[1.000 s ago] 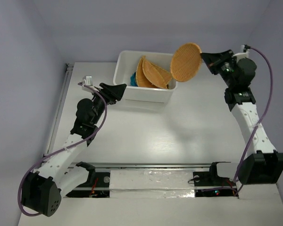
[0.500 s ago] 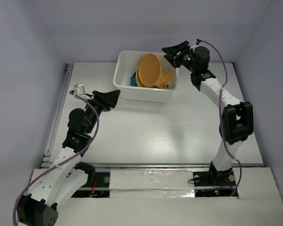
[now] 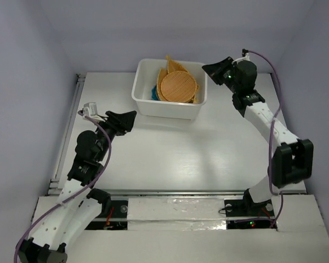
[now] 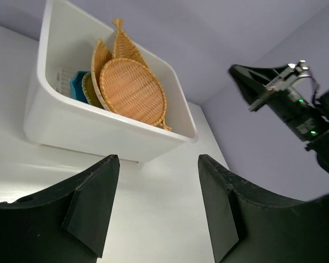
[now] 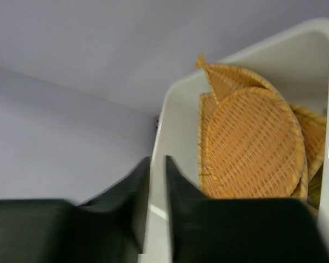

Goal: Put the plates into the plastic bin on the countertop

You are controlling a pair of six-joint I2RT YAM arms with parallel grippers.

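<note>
Right gripper hangs just off the short end of the plastic bin. Its two black fingers are parted by no more than a thin slit and grip nothing. Seen from above, the bin lies at its 9 o'clock, close but not touching.

Left gripper is spread wide and also empty. It hangs high over the countertop, with the bin near it at about 1 o'clock.

The bin is smooth, glossy white plastic, rectangular, with rounded corners and a flared rim, and it stands on the plain white countertop.

All the plates in view are inside it, stacked on edge and leaning:
- A round plate of orange-tan wicker lies foremost, its tight basket weave facing up.
- At its 12 o'clock, the pointed tip of a leaf-shaped plate pokes above the far rim.
- More woven edges show behind it and at its 4 o'clock, though their shapes are hard to make out.
- At its 9 o'clock, a sliver of the teal plate is tucked low against the wicker.
</note>
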